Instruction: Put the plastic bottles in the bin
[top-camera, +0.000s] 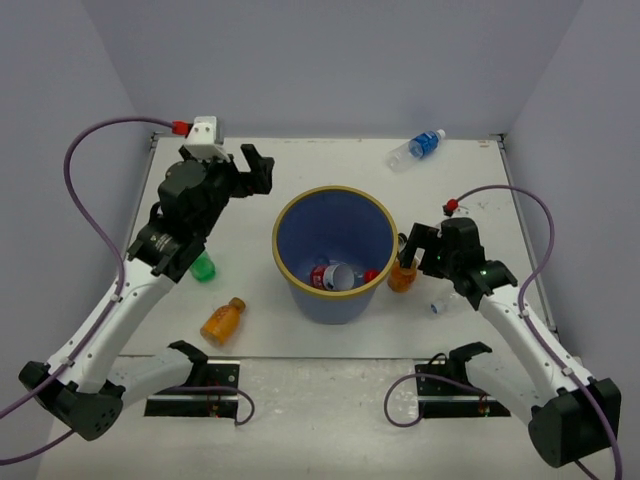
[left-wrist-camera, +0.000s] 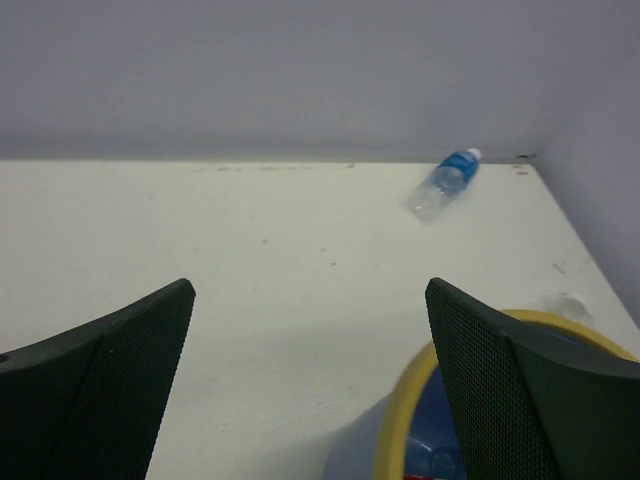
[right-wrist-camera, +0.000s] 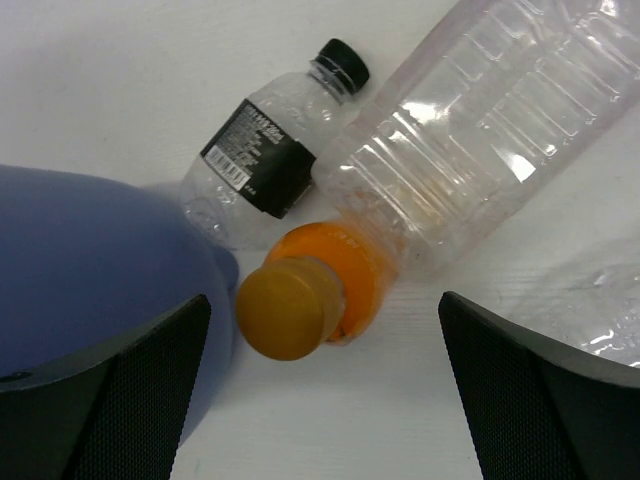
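Observation:
The bin (top-camera: 333, 191) is a big blue bucket with a yellow-tan rim in the table's middle; a red-labelled, red-capped bottle (top-camera: 330, 277) lies inside. My left gripper (top-camera: 255, 170) hangs open and empty beside the rim's back left (left-wrist-camera: 400, 430). My right gripper (top-camera: 405, 255) is open above an upright orange bottle (right-wrist-camera: 305, 295), whose cap sits between the spread fingers (right-wrist-camera: 110, 390) without touching them. A clear black-labelled bottle (right-wrist-camera: 265, 160) and a larger clear bottle (right-wrist-camera: 490, 120) lie against it. A blue-labelled bottle (top-camera: 417, 148) lies at the back right. Another orange bottle (top-camera: 223, 320) and a green one (top-camera: 204, 266) sit front left.
Grey walls close in the table on three sides. The bin's blue wall (right-wrist-camera: 90, 270) stands right beside the upright orange bottle. A purple cable (top-camera: 90, 215) loops off each arm. Crinkled clear plastic (right-wrist-camera: 610, 310) shows at the right edge of the right wrist view.

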